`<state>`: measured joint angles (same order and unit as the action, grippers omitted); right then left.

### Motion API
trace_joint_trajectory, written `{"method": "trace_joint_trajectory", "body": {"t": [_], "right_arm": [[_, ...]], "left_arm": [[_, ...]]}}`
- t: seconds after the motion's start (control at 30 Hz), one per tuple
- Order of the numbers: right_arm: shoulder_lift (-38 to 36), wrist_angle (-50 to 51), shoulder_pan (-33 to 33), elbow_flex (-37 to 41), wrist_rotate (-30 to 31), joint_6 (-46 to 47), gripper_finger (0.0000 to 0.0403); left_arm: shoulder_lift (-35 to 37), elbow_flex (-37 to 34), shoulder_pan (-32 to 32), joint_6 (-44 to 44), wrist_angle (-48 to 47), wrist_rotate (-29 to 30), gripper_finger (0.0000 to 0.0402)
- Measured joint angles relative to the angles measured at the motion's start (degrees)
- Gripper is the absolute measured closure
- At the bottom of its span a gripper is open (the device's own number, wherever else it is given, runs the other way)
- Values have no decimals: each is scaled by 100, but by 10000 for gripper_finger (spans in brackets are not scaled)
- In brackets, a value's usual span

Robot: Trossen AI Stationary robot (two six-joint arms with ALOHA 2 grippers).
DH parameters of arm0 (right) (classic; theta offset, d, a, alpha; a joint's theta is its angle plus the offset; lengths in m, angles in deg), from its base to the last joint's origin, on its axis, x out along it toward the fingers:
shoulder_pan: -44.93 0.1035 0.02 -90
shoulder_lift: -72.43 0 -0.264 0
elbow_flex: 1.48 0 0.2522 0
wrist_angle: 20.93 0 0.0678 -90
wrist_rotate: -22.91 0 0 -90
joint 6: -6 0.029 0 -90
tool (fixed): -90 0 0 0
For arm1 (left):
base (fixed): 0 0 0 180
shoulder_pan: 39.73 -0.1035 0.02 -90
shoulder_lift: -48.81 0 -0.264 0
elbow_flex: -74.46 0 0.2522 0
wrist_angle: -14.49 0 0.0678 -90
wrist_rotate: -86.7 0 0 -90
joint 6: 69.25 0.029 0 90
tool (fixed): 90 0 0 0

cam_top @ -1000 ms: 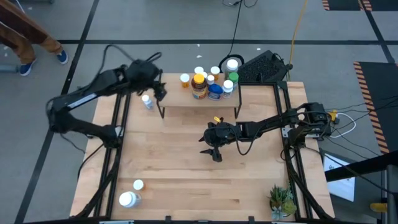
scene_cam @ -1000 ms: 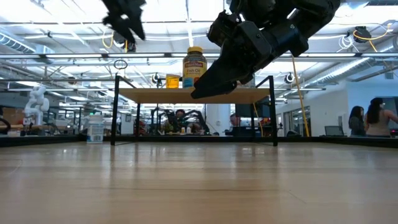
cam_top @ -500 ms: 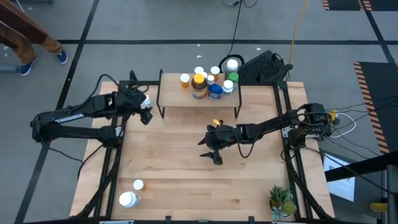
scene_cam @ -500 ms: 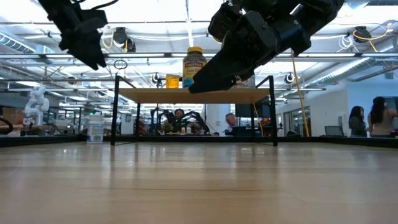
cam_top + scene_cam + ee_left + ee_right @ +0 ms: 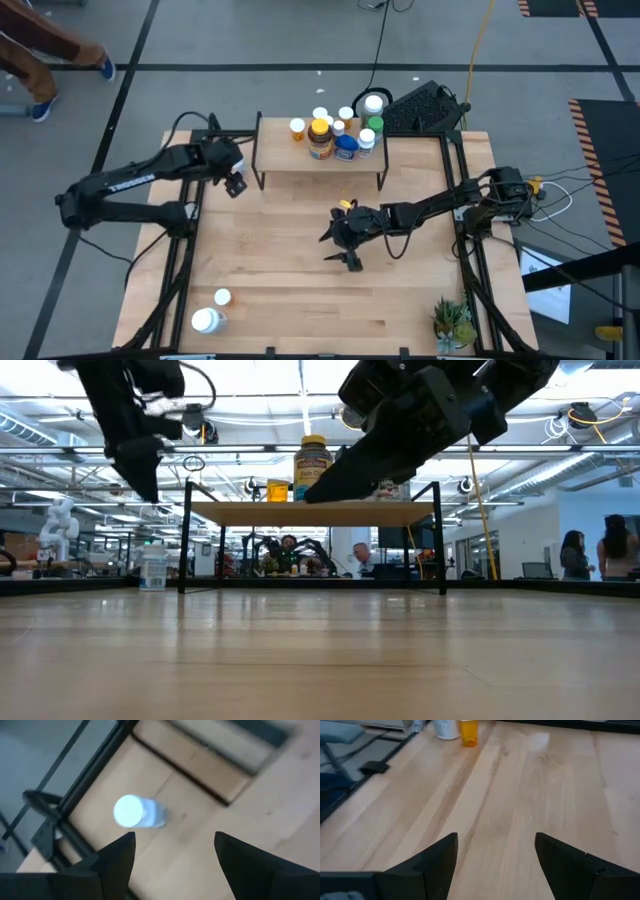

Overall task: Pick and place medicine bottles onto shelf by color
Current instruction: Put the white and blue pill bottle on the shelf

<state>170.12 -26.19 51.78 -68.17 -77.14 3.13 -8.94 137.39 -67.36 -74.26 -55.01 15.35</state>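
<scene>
surface: light-wood table [image 5: 300,290] on a grey floor; the low view shows an open workspace behind it, with people seated at the right. a keyboard [image 5: 425,108] lies beyond the shelf, a plant [image 5: 452,322] stands at the table's near right corner, and a person's leg [image 5: 50,50] shows on the floor far left of the shelf.

shelf [image 5: 320,165]: long axis across the table, at the far edge, centred. it carries a cluster of upright bottles [image 5: 335,130], caps up; about eight, exact count not clear. an amber one with a yellow lid [image 5: 313,465] stands tallest.

off the shelf: one small clear bottle [image 5: 135,812] upright on the table just left of the shelf; two bottles at the near left corner, a white one [image 5: 206,320] and an orange one [image 5: 222,297].

left gripper [image 5: 234,184]: just left of the shelf, above the clear bottle, fingers apart, empty.

right gripper [image 5: 345,250]: above the table in front of the shelf, fingers apart, empty.
</scene>
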Motion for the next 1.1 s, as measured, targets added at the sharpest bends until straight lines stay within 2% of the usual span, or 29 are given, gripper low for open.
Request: {"method": "trace_joint_trajectory", "body": {"t": [0.3, 0.5, 0.9, 1.1], "right_arm": [[0, 202, 2, 0, -74, -94, 144], [0, 220, 2, 0, -70, -90, 144], [2, 325, 2, 0, -61, -72, 144], [2, 351, 2, 0, -59, -61, 144]], "left_arm": [[-775, 0, -1096, 328, 197, -15, 94], [-1281, 0, -1684, 468, 617, -107, 96], [-1644, 0, -1999, 614, 1070, -363, 119], [-1643, 0, -1999, 546, 1133, -386, 146]]}}
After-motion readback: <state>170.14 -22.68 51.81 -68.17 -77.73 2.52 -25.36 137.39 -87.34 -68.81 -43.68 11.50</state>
